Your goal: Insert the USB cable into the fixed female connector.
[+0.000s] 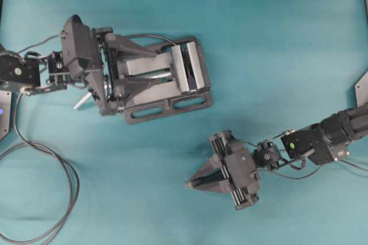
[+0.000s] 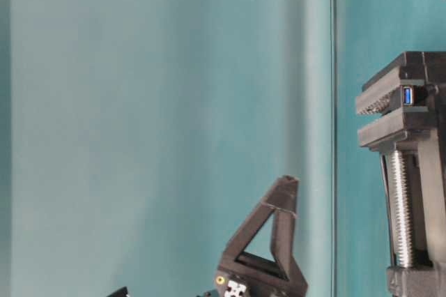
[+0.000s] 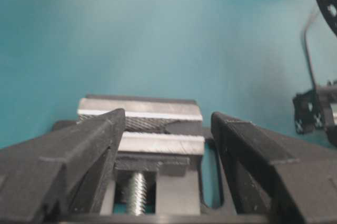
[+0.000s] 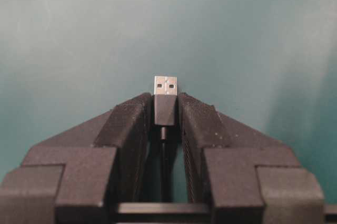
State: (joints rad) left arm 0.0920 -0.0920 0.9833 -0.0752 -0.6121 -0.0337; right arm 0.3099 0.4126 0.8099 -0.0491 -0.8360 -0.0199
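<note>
The USB cable's black plug [image 4: 165,109] sits pinched between my right gripper's [image 4: 166,99] fingertips, its metal tip [image 4: 165,84] sticking out in front and the thin lead running back between the fingers. In the overhead view that gripper [image 1: 194,183] hovers at lower centre, pointing left, well apart from the vise [image 1: 195,104]. The fixed female connector [image 2: 408,95] is clamped in the vise jaws, its blue mouth showing; it also appears as a dark block [image 3: 184,126]. My left gripper [image 3: 168,116] stands open, its fingers either side of the vise body [image 1: 161,69], gripping nothing.
A thick black cable [image 1: 63,170] loops over the mat at lower left. The vise's silver handle [image 1: 81,102] pokes out beneath the left wrist. The left gripper's fingers [image 2: 282,196] rise at the bottom of the table-level view, left of the vise screw [image 2: 401,206].
</note>
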